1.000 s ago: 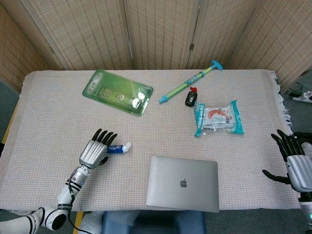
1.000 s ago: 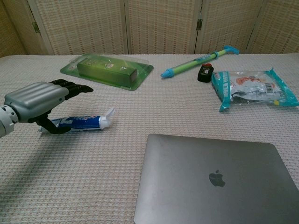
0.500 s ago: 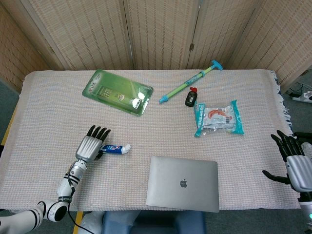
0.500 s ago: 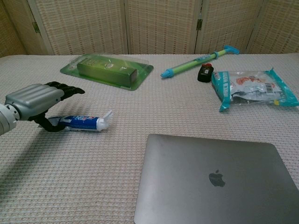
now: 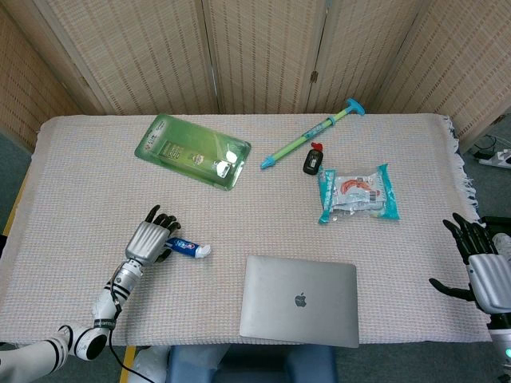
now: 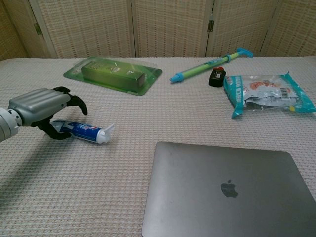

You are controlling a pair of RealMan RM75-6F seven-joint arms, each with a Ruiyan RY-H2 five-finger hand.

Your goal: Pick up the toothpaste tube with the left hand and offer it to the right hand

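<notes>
The toothpaste tube (image 5: pixel 186 249) (image 6: pixel 81 131), blue with a white cap, lies flat on the woven cloth at the front left, cap pointing right and slightly toward me. My left hand (image 5: pixel 149 238) (image 6: pixel 40 105) arches over the tube's tail end. Its fingers curl down over the tube with a small gap above it, and the thumb sits against the tail. The tube rests on the table. My right hand (image 5: pixel 481 267) hangs off the table's right edge, fingers spread, holding nothing; the chest view does not show it.
A shut grey laptop (image 5: pixel 299 301) (image 6: pixel 227 190) lies front centre, just right of the tube. Further back are a green blister pack (image 5: pixel 192 149) (image 6: pixel 112 74), a green-blue syringe toy (image 5: pixel 311 133), a small black item (image 5: pixel 312 162) and a teal snack bag (image 5: pixel 358 193) (image 6: pixel 269 94).
My left hand has drawn back toward the tube's tail and its fingers have curled down over it. The tube has swung so its cap points more toward the front. The right hand is still.
</notes>
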